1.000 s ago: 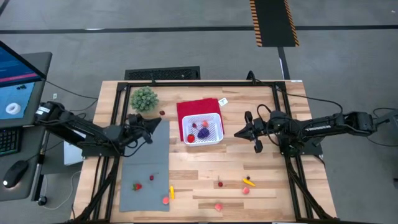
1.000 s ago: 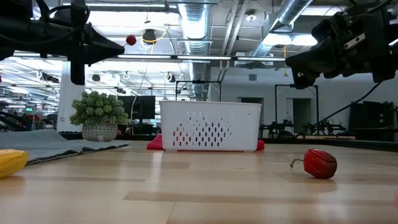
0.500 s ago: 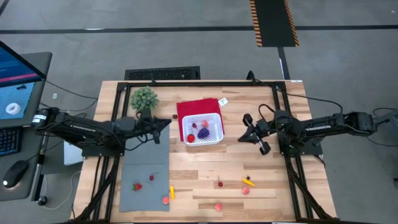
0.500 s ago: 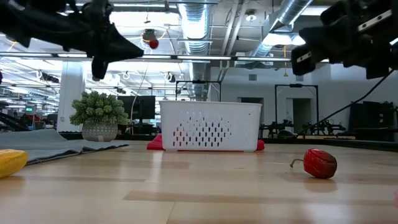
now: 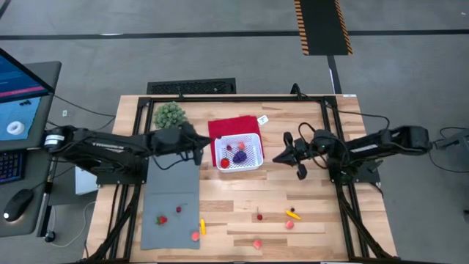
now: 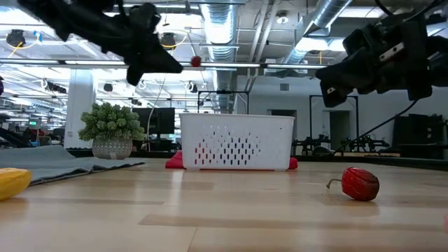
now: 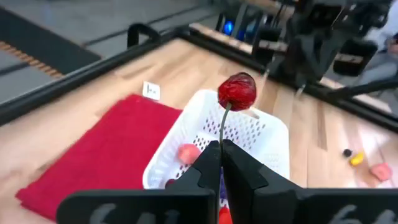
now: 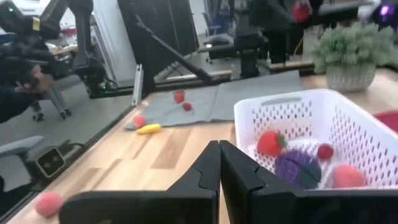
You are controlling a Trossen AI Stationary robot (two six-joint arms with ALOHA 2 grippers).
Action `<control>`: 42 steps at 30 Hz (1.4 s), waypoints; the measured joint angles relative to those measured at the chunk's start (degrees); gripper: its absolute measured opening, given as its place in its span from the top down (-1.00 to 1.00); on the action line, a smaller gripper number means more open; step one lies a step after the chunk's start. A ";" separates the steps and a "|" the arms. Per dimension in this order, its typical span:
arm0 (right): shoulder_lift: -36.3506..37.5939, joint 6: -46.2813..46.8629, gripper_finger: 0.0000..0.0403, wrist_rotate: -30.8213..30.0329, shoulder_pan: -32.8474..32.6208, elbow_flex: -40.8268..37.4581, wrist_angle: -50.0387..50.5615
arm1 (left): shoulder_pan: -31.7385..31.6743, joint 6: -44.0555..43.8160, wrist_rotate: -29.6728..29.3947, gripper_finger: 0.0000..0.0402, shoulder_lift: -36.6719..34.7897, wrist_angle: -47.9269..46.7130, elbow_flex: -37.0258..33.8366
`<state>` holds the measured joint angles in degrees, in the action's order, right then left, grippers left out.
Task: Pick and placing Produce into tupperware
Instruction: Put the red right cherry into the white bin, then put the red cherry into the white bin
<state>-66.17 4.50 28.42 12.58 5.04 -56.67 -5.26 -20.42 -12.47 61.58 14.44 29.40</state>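
Wooden table (image 5: pixel 242 198): white tupperware (image 5: pixel 239 153) at 12 o'clock on red cloth (image 5: pixel 229 127). My left gripper (image 7: pixel 221 163) pinches a red cherry (image 7: pixel 237 91) stem beside it; right gripper (image 8: pixel 219 163) closed, empty.

A grey concrete floor (image 5: pixel 220 44) surrounds the wooden table (image 5: pixel 242 198), with a yellow-and-black striped strip (image 5: pixel 322 26) running across it and a dark line crossing behind. At the far left stand a lit monitor (image 5: pixel 22 95), a keyboard (image 5: pixel 9 165) and a mouse (image 5: pixel 18 204). Seen level, the room shows exposed silver ducts (image 6: pixel 217 21), ceiling strip lights (image 6: pixel 315 43) and a white column (image 6: pixel 78 105).
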 joint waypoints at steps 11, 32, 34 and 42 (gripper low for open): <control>-5.48 0.56 0.83 -0.02 0.44 0.02 -5.13 | -0.55 0.90 -2.34 1.00 15.38 -18.21 16.36; -5.47 0.22 0.82 -0.01 0.44 0.02 -5.13 | -0.11 1.91 -3.12 0.75 27.31 -24.01 24.28; -5.45 0.13 0.82 0.00 0.44 0.02 -5.13 | 0.42 3.60 -4.16 0.73 26.52 -22.21 24.97; -5.43 0.49 0.82 4.51 0.77 0.00 -7.38 | 6.17 12.58 -4.42 0.73 15.38 -13.59 25.88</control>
<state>-71.59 4.99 32.94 13.34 5.04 -64.05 0.92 -7.84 -16.88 76.96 0.85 55.29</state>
